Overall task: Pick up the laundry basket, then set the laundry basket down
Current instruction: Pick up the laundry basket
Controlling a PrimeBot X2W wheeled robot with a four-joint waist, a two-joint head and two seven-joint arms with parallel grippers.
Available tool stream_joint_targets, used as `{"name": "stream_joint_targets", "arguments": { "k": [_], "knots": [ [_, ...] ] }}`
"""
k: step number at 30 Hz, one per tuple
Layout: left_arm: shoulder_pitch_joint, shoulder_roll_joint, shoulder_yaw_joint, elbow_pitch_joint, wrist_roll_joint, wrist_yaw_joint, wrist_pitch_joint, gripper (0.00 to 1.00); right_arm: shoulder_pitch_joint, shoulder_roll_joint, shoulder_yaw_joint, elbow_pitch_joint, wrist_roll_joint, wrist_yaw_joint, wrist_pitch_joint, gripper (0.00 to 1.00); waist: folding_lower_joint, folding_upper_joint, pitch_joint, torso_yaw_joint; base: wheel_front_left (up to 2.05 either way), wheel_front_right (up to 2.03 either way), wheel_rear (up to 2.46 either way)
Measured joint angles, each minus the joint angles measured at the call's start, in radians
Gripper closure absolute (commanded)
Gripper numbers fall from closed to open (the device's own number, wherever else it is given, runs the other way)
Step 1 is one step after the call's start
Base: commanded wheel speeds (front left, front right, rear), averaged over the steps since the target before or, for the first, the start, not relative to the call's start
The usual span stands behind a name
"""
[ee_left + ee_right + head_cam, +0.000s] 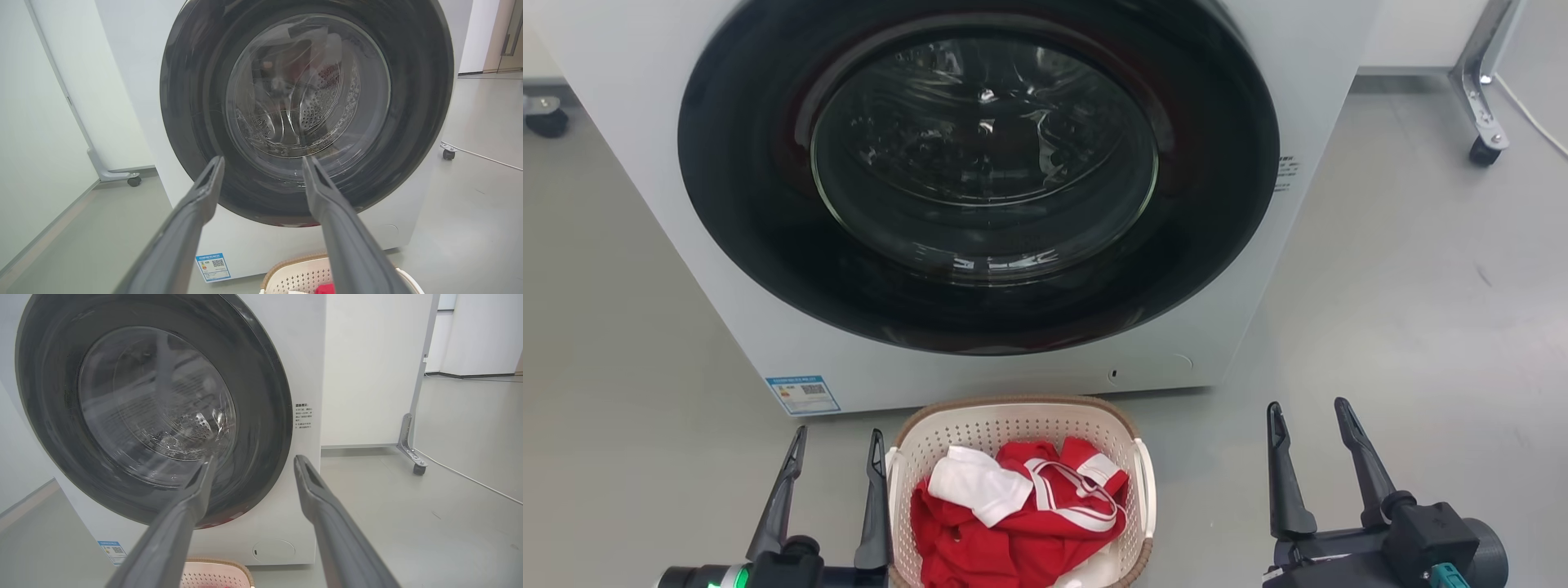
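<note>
Left tool (pixel 839 431) spread, empty, beside laundry basket (pixel 1013 429); right tool (pixel 1307 404) spread, empty, well apart; both aimed at washer (pixel 629 163).

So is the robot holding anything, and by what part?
Nothing. The left gripper and right gripper are open; the laundry basket sits on the floor between them.

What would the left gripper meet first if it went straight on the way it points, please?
Probably the washing machine door: the left gripper, open, points at its lower glass; depth is unclear.

Cream perforated laundry basket (pixel 1013 429) with brown rim, red-and-white clothes (pixel 1013 539), white washing machine (pixel 800 353)
</note>
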Motion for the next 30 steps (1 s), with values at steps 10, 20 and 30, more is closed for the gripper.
{"name": "stream_joint_targets", "arguments": {
  "k": [10, 20, 30],
  "knots": [
    [-0.069, -0.001, -0.001, 0.051, -0.035, 0.000, 0.000, 0.00, -0.065, 0.000, -0.032, 0.024, -0.001, 0.000, 0.000, 0.00, 0.0000, 0.0000, 0.090, 0.008, 0.00, 0.00, 0.00],
    [-0.206, -0.003, -0.007, 0.158, -0.045, -0.001, 0.000, 0.00, -0.180, -0.018, -0.056, 0.095, -0.001, 0.014, -0.007, 0.00, 0.0001, 0.0001, 0.209, 0.018, 0.00, 0.00, 0.00],
    [-0.362, -0.008, -0.007, 0.321, -0.061, -0.008, 0.000, 0.00, -0.296, -0.018, -0.066, 0.215, -0.001, 0.029, -0.007, 0.00, 0.0002, 0.0001, 0.354, 0.031, 0.00, 0.00, 0.00]
  ]
}}
